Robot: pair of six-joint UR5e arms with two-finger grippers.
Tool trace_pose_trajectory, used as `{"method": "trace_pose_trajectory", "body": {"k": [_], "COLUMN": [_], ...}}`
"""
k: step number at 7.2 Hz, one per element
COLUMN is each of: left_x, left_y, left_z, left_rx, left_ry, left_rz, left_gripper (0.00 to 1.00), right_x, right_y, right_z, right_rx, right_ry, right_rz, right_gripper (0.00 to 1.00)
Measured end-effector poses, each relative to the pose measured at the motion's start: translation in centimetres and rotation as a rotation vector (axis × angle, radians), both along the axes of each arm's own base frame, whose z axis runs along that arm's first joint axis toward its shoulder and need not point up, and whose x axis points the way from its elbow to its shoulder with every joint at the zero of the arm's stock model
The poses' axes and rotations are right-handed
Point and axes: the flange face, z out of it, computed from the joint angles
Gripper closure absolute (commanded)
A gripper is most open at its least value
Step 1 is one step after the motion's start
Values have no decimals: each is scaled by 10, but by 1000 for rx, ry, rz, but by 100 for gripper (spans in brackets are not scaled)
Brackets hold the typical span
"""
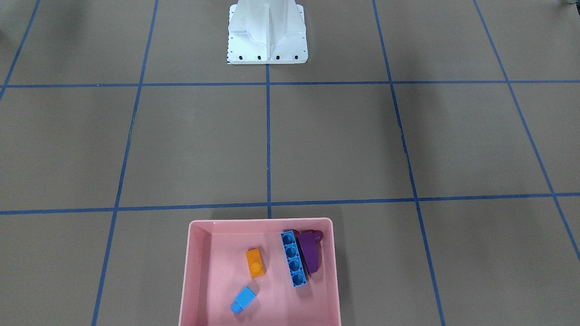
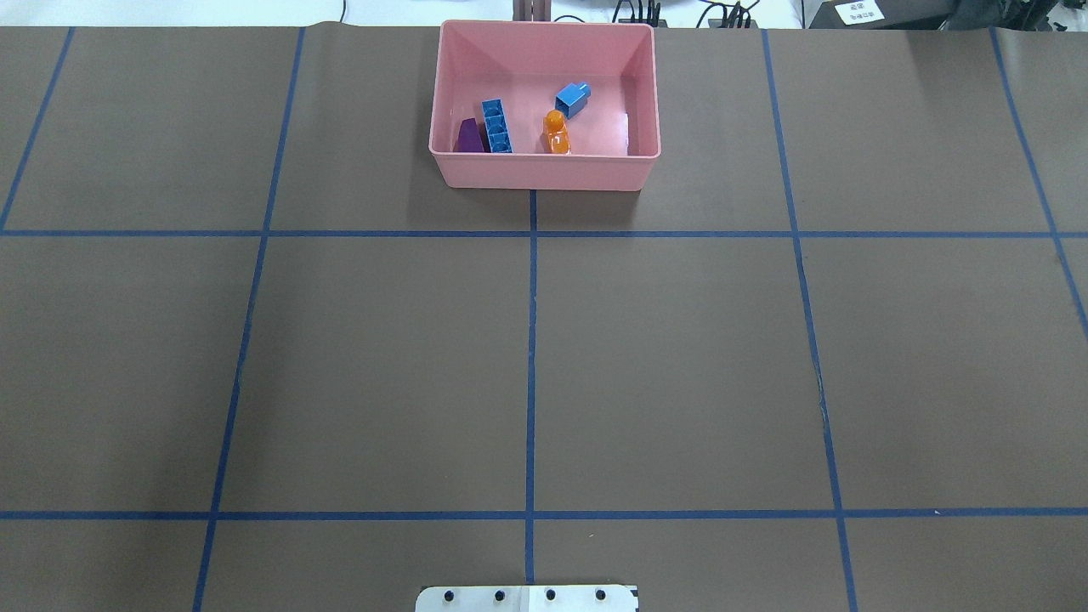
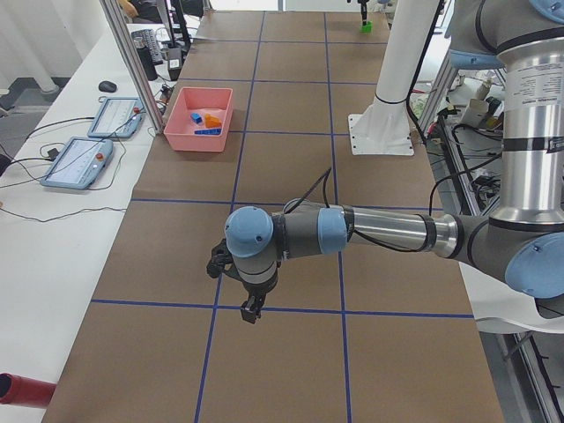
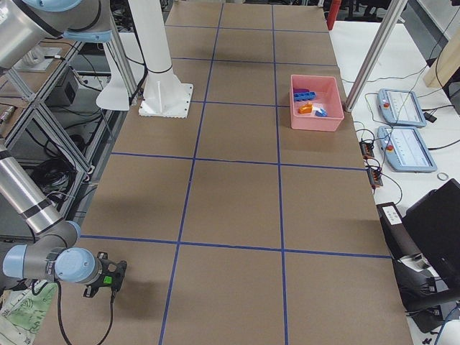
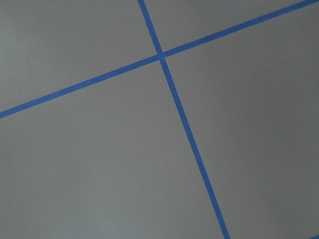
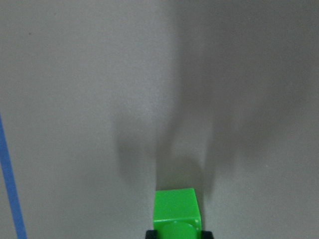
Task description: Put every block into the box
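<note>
From across the table, the box (image 1: 217, 267) sits at the operators' edge, opposite the white base (image 1: 267, 36). Four blocks lie loose on its floor: orange (image 1: 255, 262) in the middle, small blue (image 1: 243, 299) nearer the front, and long blue (image 1: 293, 259) touching the purple (image 1: 310, 251) by one wall. They look dropped, not arranged.

From overhead, the same four blocks are inside the box. No arm reaches into this view, and no block lies on the table (image 2: 680, 382) here.

From the left end, the left gripper (image 3: 251, 310) hangs over the mat near this end, well apart from the box. I cannot tell how its jaws stand. A green block (image 3: 365, 27) shows at the far end, the only one outside the box.

From the right end, the right gripper (image 4: 111, 280) is low over the near corner of the table, with green showing in it.

The left wrist camera shows only mat and crossing tape (image 5: 179, 114), so I'd say that arm is parked clear.

The right wrist camera shows the green block between two dark fingertips, and its shadow falls on the mat right up against it. I take the jaws as just closing on it, not yet lifted for the long carry to the box, which looks like the last delivery.
</note>
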Motion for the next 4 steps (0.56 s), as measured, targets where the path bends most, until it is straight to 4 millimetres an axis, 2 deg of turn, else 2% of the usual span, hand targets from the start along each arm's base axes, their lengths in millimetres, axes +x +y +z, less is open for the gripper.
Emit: {"method": "trace_pose_trajectory", "body": {"k": [2,4], "left_x": [1,3], "left_y": [6,26], "left_z": [6,26], "left_rx": [-17,-73], "left_ry": [-1,2], "left_rz": [-1,-14], "left_gripper": [0,0], "right_x": [-2,-5], "right_y": [-13,-36], "right_z": [-18,-36], "right_rx": [42,98], "right_ry": [-7,-10], "right_rz": [11,31], "right_gripper": [100,100]}}
